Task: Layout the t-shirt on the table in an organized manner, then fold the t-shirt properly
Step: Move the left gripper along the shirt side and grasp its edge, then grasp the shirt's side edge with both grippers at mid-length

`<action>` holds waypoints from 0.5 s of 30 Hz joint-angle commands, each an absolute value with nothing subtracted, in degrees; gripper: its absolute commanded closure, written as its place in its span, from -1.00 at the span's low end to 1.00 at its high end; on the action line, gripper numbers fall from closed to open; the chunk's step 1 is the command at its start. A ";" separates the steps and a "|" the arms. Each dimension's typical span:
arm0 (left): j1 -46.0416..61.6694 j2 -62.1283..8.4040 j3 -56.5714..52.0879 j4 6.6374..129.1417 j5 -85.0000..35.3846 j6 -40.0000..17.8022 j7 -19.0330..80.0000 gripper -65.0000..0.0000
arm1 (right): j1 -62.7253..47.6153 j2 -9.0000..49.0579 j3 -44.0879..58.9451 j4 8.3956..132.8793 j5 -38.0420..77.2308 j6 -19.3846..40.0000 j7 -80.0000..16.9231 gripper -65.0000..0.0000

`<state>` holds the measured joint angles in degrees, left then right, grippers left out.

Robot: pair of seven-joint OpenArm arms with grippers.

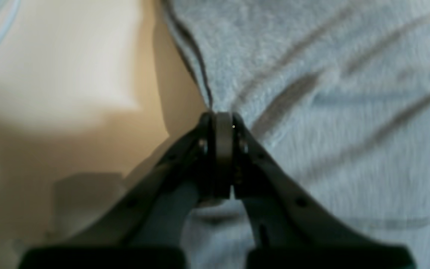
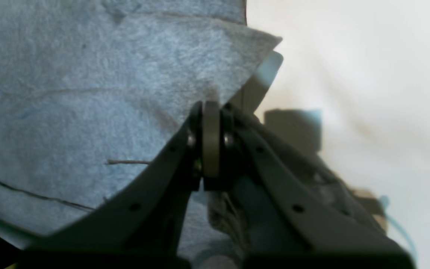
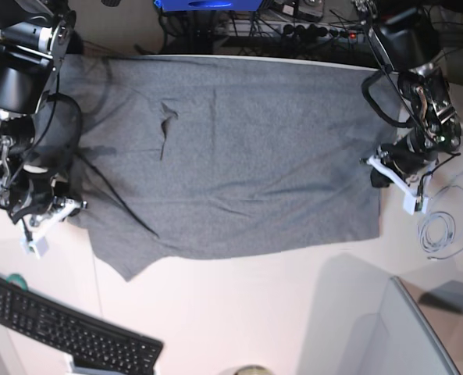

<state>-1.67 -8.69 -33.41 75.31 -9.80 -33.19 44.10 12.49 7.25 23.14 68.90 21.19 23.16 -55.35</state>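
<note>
The grey t-shirt (image 3: 239, 148) lies spread across the white table (image 3: 254, 312), with creases near its left sleeve and a ragged lower hem. At the shirt's right edge my left gripper (image 3: 377, 168) is holding the cloth just above the table. In the left wrist view that gripper (image 1: 220, 116) has its jaws pressed together on the edge of the t-shirt (image 1: 330, 93). My right gripper (image 3: 69, 205) sits at the shirt's left edge by the sleeve. In the right wrist view it (image 2: 211, 106) is shut on a corner of the t-shirt (image 2: 88, 93).
A black keyboard (image 3: 67, 332) lies at the front left. A coil of pale cable (image 3: 438, 230) rests beside the left arm. A grey panel (image 3: 403, 336) fills the front right corner, and a power strip with cables (image 3: 309, 27) runs behind the table's far edge.
</note>
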 commanded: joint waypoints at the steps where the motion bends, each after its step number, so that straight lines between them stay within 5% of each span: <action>1: -1.71 -9.36 -33.63 78.02 -10.51 -33.45 44.18 1.00 | 13.93 7.78 23.16 69.93 22.02 23.52 -54.55 0.98; 15: 3.21 -7.87 -37.49 85.76 -10.51 -33.45 52.35 1.00 | 13.93 7.52 23.16 69.93 22.02 23.52 -54.55 0.98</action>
